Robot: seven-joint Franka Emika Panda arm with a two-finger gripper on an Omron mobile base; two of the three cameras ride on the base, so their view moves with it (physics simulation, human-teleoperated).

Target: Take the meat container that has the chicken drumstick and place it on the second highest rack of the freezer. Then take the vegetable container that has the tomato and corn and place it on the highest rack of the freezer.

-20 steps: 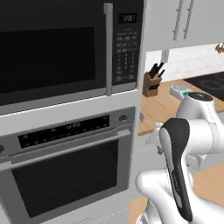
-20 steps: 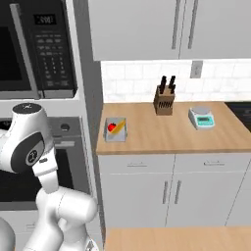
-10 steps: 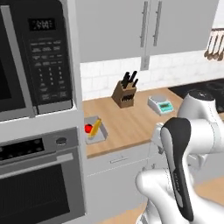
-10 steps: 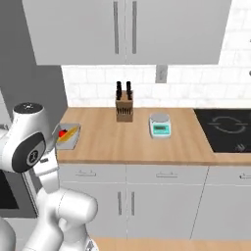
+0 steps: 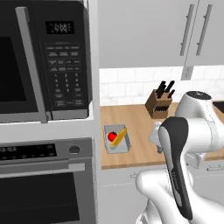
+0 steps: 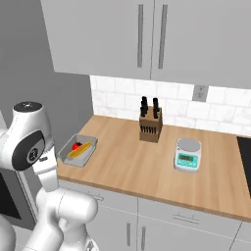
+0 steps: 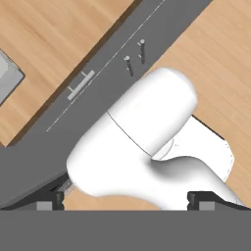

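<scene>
The vegetable container is a shallow grey tray at the left end of the wooden counter. It holds the red tomato and the yellow corn. My arm is folded up close to my body, in front of the counter and short of the tray. In the hand view my gripper points down at the cabinet fronts and floor, open, its fingertips far apart with nothing between them. The meat container, the chicken drumstick and the freezer are out of view.
A microwave above a built-in oven stands left of the counter. Further right are a knife block and a small kitchen scale. Wall cabinets hang over the counter.
The whole picture has shifted, so the base has moved: the oven and microwave slid left and the counter with the tray came into view. The arm keeps its folded pose and the gripper stays open.
</scene>
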